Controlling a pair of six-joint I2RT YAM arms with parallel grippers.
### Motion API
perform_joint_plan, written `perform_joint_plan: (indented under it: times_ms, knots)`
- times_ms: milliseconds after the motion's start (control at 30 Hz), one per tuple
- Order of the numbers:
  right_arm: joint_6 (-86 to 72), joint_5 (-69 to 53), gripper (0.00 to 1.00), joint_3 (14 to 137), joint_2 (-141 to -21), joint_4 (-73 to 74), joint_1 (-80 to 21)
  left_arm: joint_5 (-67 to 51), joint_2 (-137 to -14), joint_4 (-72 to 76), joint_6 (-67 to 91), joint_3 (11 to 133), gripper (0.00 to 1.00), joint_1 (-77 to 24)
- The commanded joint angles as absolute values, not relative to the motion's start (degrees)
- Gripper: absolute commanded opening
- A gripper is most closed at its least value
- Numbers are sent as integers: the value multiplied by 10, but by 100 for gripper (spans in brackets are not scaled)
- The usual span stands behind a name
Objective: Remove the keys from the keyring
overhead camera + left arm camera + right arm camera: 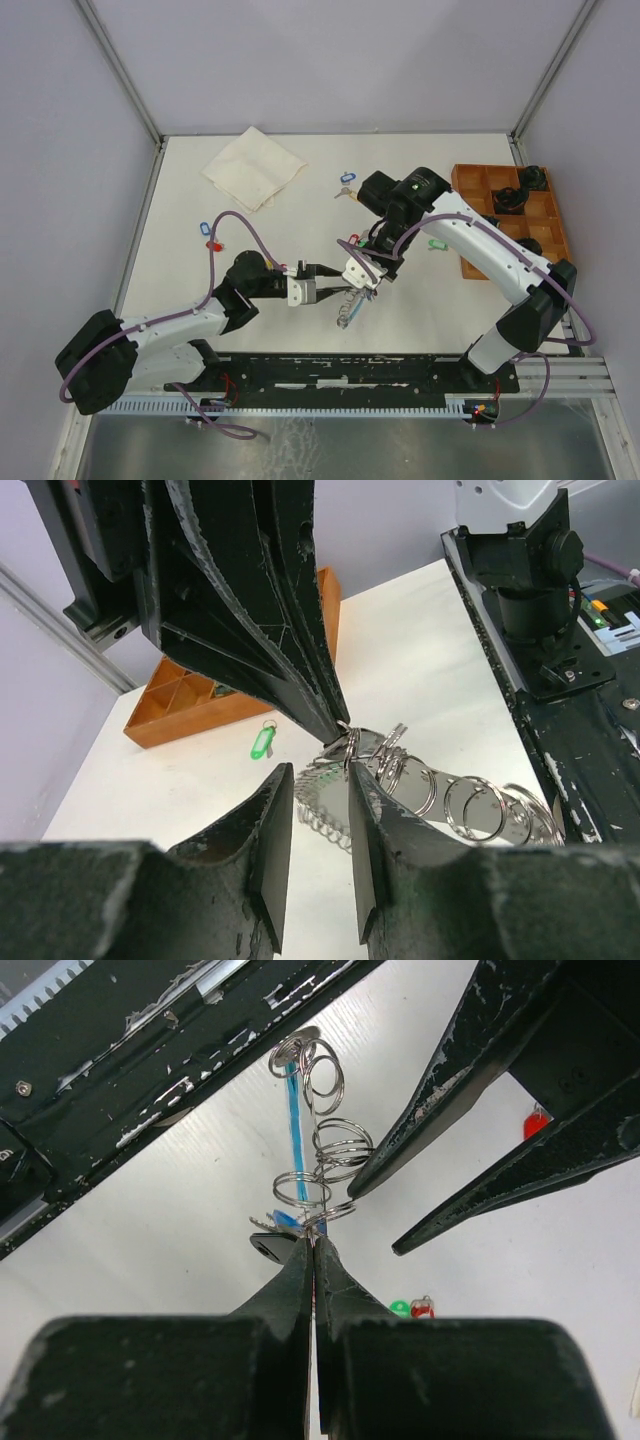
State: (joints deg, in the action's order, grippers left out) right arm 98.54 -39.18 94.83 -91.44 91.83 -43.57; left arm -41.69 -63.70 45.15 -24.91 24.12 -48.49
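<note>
keyring (pixel 348 308) centre, cloth (pixel 253 166) behind left, tray (pixel 465 176) right

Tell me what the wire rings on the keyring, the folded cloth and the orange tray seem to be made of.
Rings: likely steel wire, polished; they are silvery with bright glints. Cloth: soft woven fabric, matte cream, creased and folded. Tray: probably plastic or painted wood, uniform orange with thin dividers; cannot tell which.

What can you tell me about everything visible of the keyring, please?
The keyring is a string of silvery wire rings with a light-blue band alongside. Its top is pinched in the shut right hand; the open left hand is right beside it. Its lower end trails toward the table; contact unclear.
</note>
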Motion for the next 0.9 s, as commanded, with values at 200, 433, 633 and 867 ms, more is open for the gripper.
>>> perform_joint_plan:
  times_ms: [200, 433, 633, 867]
  knots:
    - [939, -360, 1, 996, -891, 935, -453, -403, -626, 442, -274, 257, 36, -483]
    - [912, -348, 1, 999, -889, 930, -457, -334, -556, 388, -305, 242, 36, -483]
    - [876, -338, 1, 1000, -888, 908, -458, -314, -538, 425, -253, 225, 37, -483]
    - [802, -324, 1, 999, -882, 870, -458, -258, -559, 475, -68, 237, 31, -486]
